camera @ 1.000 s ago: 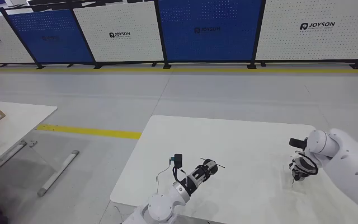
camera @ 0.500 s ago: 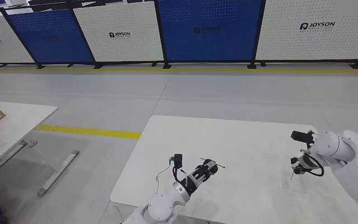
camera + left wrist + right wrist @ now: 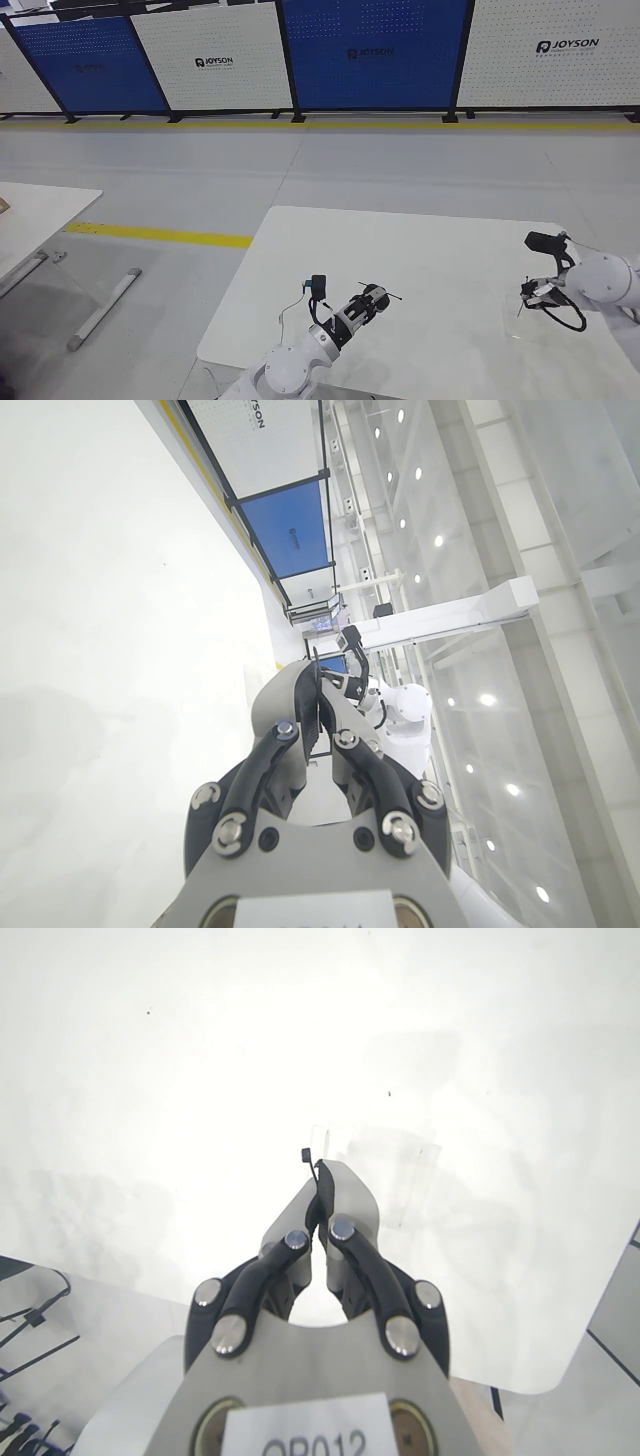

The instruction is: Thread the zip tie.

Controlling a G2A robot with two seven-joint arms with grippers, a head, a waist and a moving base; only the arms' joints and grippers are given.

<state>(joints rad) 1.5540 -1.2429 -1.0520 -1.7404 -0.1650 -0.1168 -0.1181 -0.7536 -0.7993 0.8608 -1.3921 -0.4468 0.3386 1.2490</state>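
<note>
My left gripper (image 3: 378, 294) is near the front edge of the white table (image 3: 430, 250), shut on a thin black zip tie (image 3: 394, 296) that sticks out on both sides of the fingers. In the left wrist view the strap (image 3: 315, 657) pokes past the closed tips of this gripper (image 3: 317, 672). Far to the right, my right gripper (image 3: 530, 291) is shut on a second black zip tie (image 3: 520, 308) above the table. Its small square head (image 3: 305, 1154) juts out just beyond the closed tips of the right gripper (image 3: 320, 1168). The two ties are well apart.
A clear plastic sheet (image 3: 410, 1168) lies flat on the table under the right gripper. Several spare black zip ties (image 3: 35, 1320) lie beyond the table edge beside the right arm. Another white table (image 3: 40, 215) stands far left across the floor.
The right arm has lifted its gripper a little and its wrist has turned, carrying its zip tie along. The left arm and its tie have not moved.
</note>
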